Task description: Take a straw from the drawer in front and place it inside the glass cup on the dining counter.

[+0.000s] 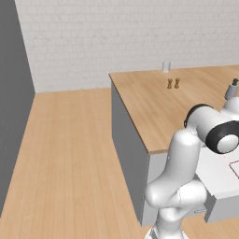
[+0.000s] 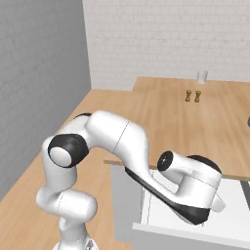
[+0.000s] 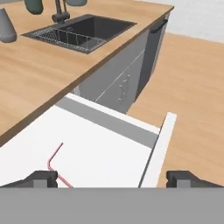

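Two base cameras looked across the dining counter [image 1: 154, 107], a big island with a light plank top and a grey cabinet base, standing on a wooden floor in front of a white brick wall. From the hand camera its inset black sink [image 3: 83, 30] showed, with a wire rack along one side and a dark faucet behind it.

Next in size, the drawer [image 3: 109, 148] stood pulled out from the island's base, its white inside bare apart from one item, its front edge rising as a white wall on the right of the hand view. The white arm bent low over it in the right base view.

The gripper [image 3: 111, 178] hung above the drawer's white floor with its two dark fingertips [image 3: 43, 178] spread wide, nothing between them.

At the far edge of the island stood the glass cup [image 1: 165, 66], small and whitish-clear, well apart from the drawer. Nearer, two tiny brown shakers [image 1: 173, 83] stood side by side on the planks.

Smallest of all, the straw [image 3: 54, 159] lay flat on the drawer floor, a thin reddish line with a bend, close by the left fingertip.
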